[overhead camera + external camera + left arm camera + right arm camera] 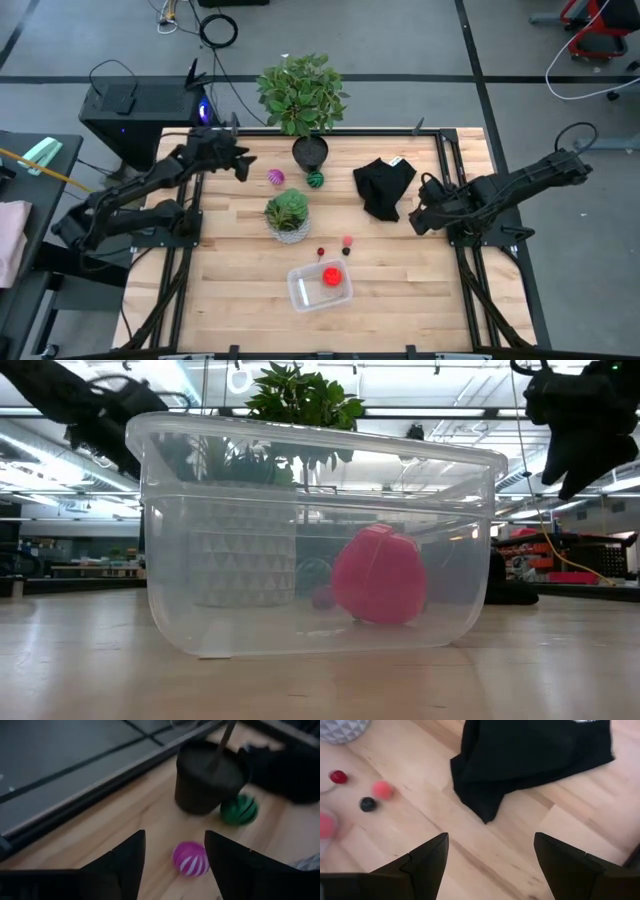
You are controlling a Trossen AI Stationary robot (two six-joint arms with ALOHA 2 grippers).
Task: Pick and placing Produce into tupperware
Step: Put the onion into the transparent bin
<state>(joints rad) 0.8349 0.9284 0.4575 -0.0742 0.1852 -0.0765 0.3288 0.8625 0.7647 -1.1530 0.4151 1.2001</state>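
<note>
Tub | red piece inside | purple ball framed by open, empty left gripper | right gripper open, empty | others left on counter

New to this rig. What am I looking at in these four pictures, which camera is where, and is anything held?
It is a table robot with two dark arms, each ending in a two-finger gripper. The high view looks straight down; the low view sits at table height just behind the clear tupperware; the other two cameras ride on the wrists.

On the wooden table lie a purple striped ball, a green striped ball, three tiny pieces, two potted plants and a black cloth. One red piece is already in the tub.

The left gripper is open, with the purple ball showing between its fingers, not gripped. The right gripper is open above bare wood beside the cloth. Nothing is held.
</note>
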